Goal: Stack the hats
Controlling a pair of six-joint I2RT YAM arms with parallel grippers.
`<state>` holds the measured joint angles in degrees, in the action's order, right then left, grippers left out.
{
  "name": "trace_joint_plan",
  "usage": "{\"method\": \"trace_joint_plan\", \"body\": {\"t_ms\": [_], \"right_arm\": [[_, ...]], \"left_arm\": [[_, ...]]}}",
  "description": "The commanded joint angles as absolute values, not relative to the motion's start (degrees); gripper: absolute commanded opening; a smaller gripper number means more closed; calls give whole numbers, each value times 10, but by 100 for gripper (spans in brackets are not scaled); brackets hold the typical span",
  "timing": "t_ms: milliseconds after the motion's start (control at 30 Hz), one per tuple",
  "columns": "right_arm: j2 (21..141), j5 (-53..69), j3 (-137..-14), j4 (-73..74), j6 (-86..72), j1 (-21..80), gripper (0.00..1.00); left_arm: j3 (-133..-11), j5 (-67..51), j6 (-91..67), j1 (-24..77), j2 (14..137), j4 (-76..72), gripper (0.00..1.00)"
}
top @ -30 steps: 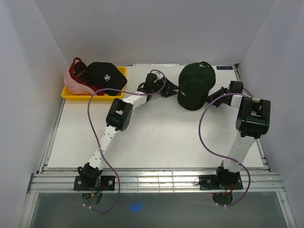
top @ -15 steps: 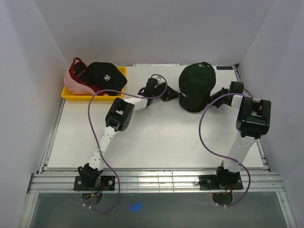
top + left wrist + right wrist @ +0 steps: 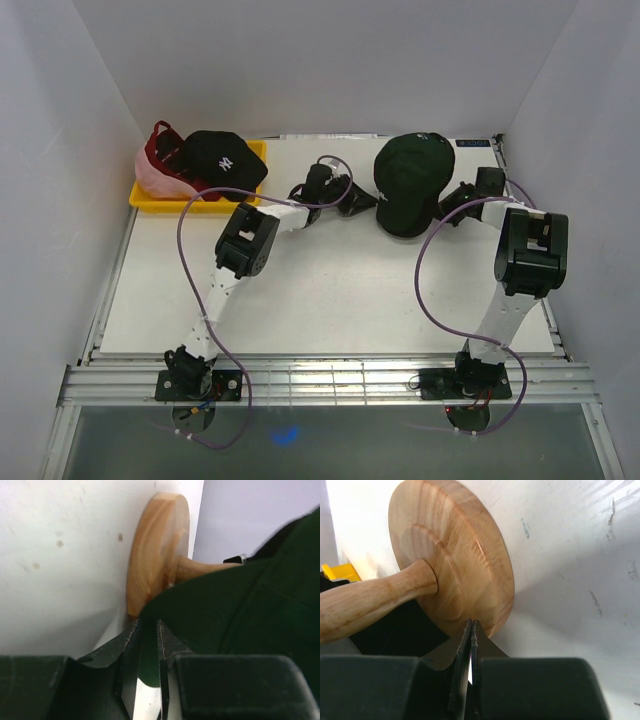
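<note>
The dark green fabric baseball cap [image 3: 410, 180] sits draped on the turned wooden stand [image 3: 157, 555] directly between the two grippers, its long axis running from the far side of the white table [image 3: 330, 280] to the near side, with the soft domed crown at the far end and the curved brim pointing back toward the arm bases. The left gripper [image 3: 368, 203] has its black fingers closing at the cap's lower edge, the green cloth just beyond them in its wrist view. The right gripper [image 3: 445, 208], on the cap's opposite side, has its fingers pressed together to a thin slit with nothing seen between them, their tips just in front of the stand's flat grained disc base and smooth round stem. Well to the left of the left gripper, a yellow plastic tray [image 3: 140, 197] holds three more hats in a loose heap: a black fabric cap with a white logo [image 3: 222, 160], a dark red cap [image 3: 160, 138] and a pink cap [image 3: 158, 178].
</note>
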<state>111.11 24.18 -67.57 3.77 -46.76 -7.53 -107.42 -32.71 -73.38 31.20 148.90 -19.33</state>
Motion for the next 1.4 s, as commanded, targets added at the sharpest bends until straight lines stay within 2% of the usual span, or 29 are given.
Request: {"method": "trace_joint_plan", "body": {"t_ms": [0, 367, 633, 1167, 1367], "right_arm": [[1082, 213, -671, 62, -443, -62, 8], [1082, 165, -667, 91, -422, -40, 8], [1060, 138, -677, 127, -399, -40, 8], [1064, 142, -690, 148, -391, -18, 8], [1028, 120, -679, 181, -381, -57, 10]], "left_arm": [[-1044, -319, -699, 330, 1397, -190, 29], [-1013, -245, -575, 372, 1325, -48, 27], [-964, -229, -538, 391, 1266, -34, 27], [-1090, -235, -514, 442, 1334, 60, 27], [-1018, -213, -480, 441, 1232, 99, 28]]}}
